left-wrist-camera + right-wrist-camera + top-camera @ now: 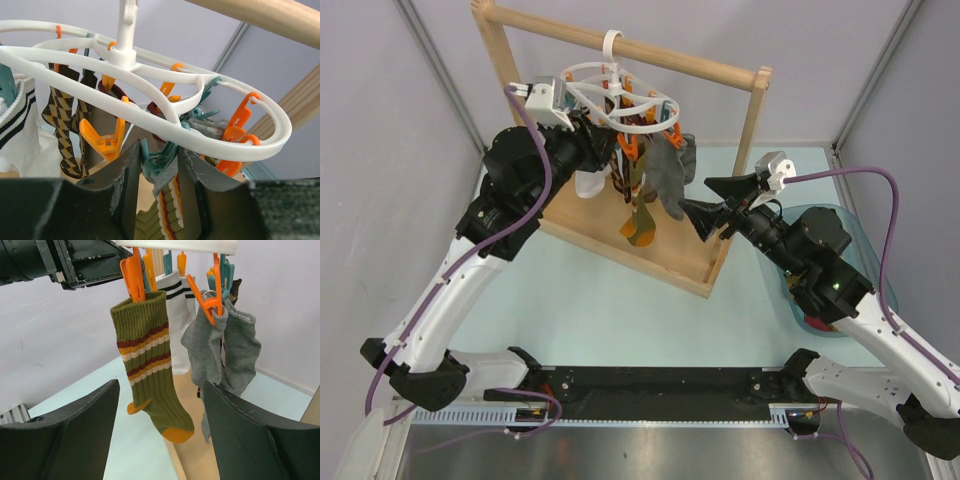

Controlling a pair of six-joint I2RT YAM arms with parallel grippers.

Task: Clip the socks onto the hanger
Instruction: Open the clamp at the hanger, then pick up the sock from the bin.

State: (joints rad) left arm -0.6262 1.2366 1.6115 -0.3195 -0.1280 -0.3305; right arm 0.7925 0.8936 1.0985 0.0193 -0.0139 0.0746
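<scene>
The white plastic hanger, looped oval rings, hangs by its hook from the round rod of a wooden rack at the far side of the pale bench. The left gripper reaches up beneath the rings, jaws pinching a teal clip; a brown argyle sock crowds its left. An orange clip holds a ribbed olive striped sock, with grey socks right of it. The right gripper faces them, jaws wide apart and empty.
</scene>
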